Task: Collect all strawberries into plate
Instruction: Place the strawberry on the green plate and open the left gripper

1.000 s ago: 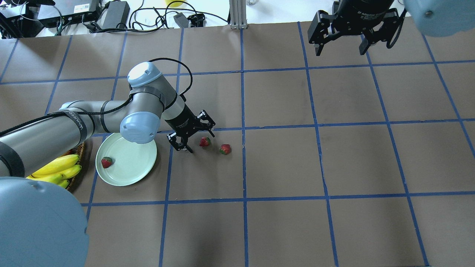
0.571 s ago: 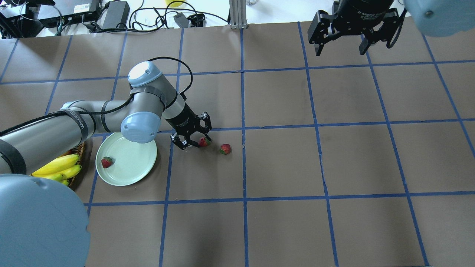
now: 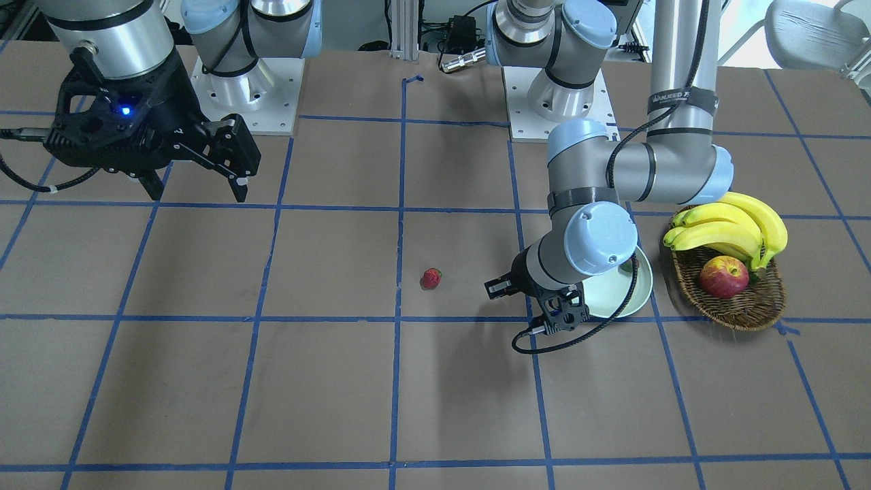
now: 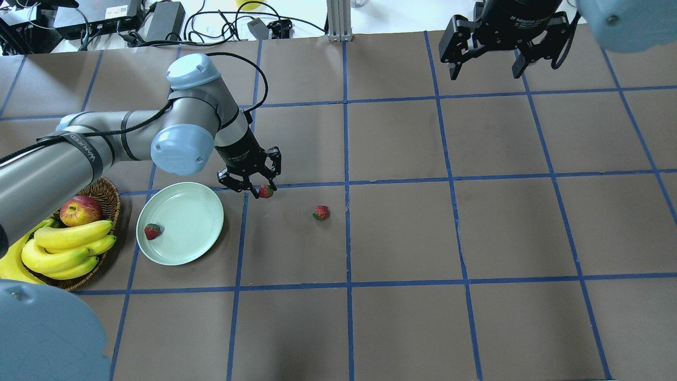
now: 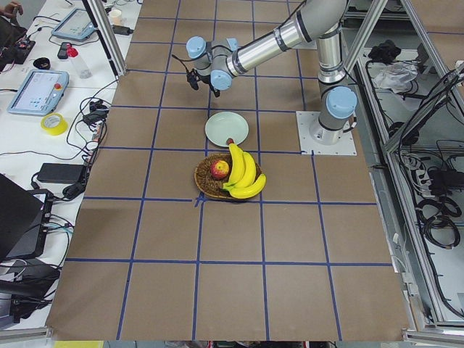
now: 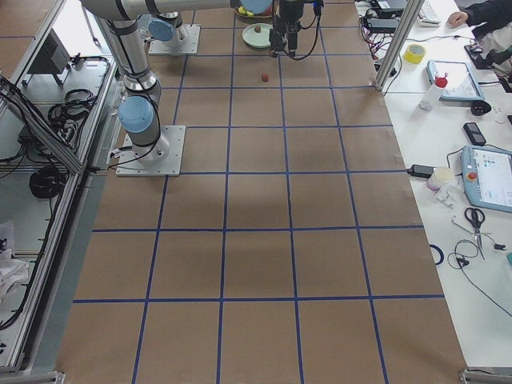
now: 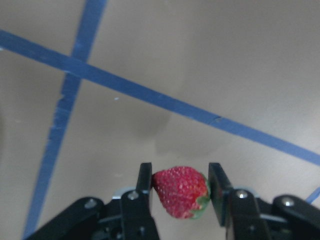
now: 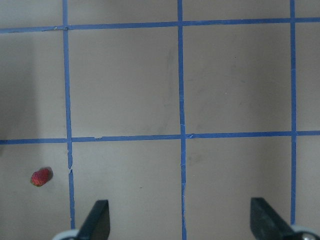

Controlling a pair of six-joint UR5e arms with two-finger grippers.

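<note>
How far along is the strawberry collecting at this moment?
Done: first strawberry lies on the plate. In hand: left gripper, jaws shut on the second strawberry, beside the plate's rim. Left: third strawberry on the table, untouched; right gripper open, far away.

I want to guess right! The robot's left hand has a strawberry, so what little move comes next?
Probably carry the strawberry sideways over the plate: the left hand is shut on it, beside the plate and not yet above it.

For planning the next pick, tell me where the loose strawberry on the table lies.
In the overhead view the loose strawberry lies on the table just left of centre, right of the left end effector holding another strawberry.
</note>
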